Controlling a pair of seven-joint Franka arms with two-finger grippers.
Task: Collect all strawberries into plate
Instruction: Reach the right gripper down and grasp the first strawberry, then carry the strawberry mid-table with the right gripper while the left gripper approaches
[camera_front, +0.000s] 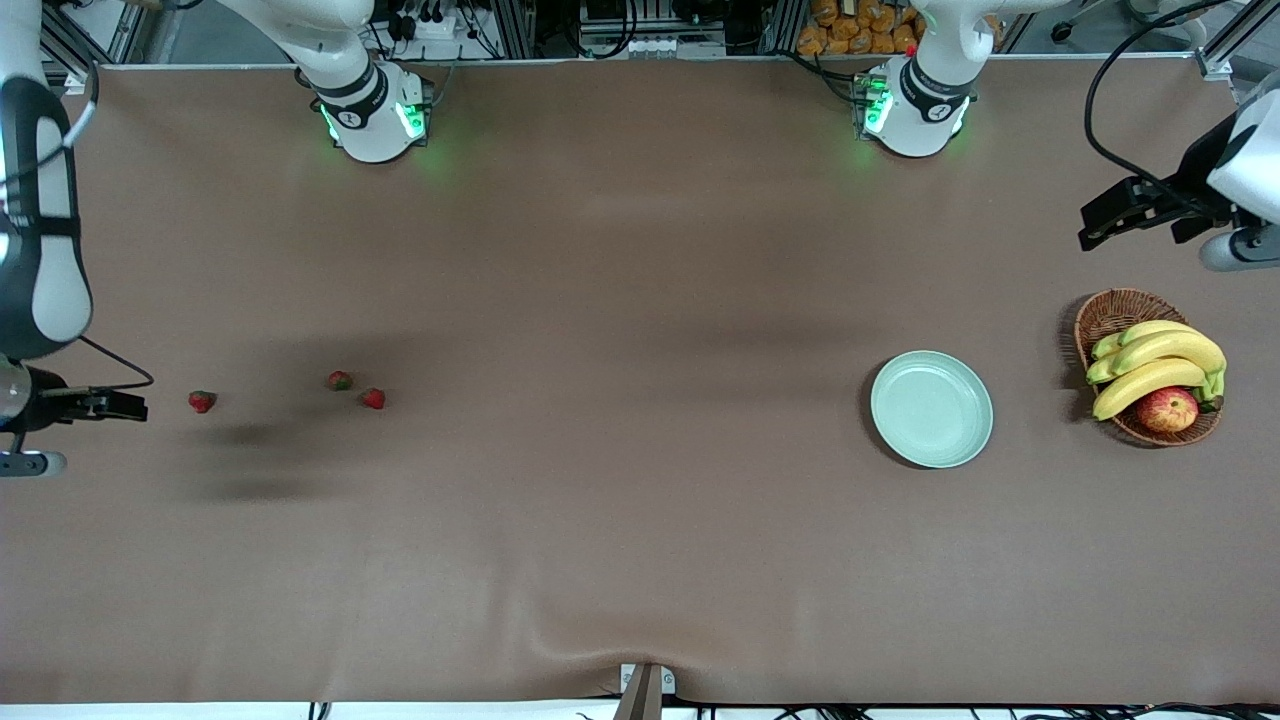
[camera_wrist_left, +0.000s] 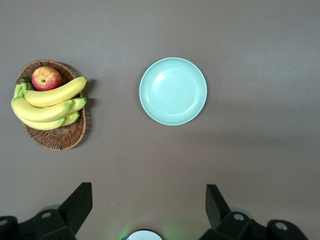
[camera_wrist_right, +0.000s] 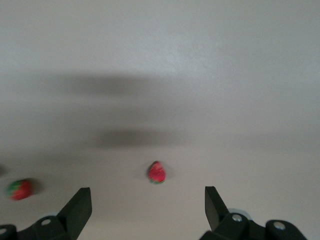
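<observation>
Toward the right arm's end of the table, three strawberries (camera_front: 202, 401) (camera_front: 340, 380) (camera_front: 373, 398) are lying
Right gripper (camera_front: 128, 405) is hanging wide open, empty, beside the outermost berry; it should be centring before closing, while left gripper (camera_front: 1098, 222), equally open, is waiting well clear of the plate (camera_front: 931, 409)

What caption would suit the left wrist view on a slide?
Open left end effector above an empty plate and a fruit basket.

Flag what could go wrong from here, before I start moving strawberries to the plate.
1. The three strawberries are tiny; the open right gripper may nudge one away rather than grasp it.
2. Two lie close together, so taking one may knock the other.
3. The plate sits toward the left arm's end, so each berry has a long carry. The open left gripper waits there.
</observation>
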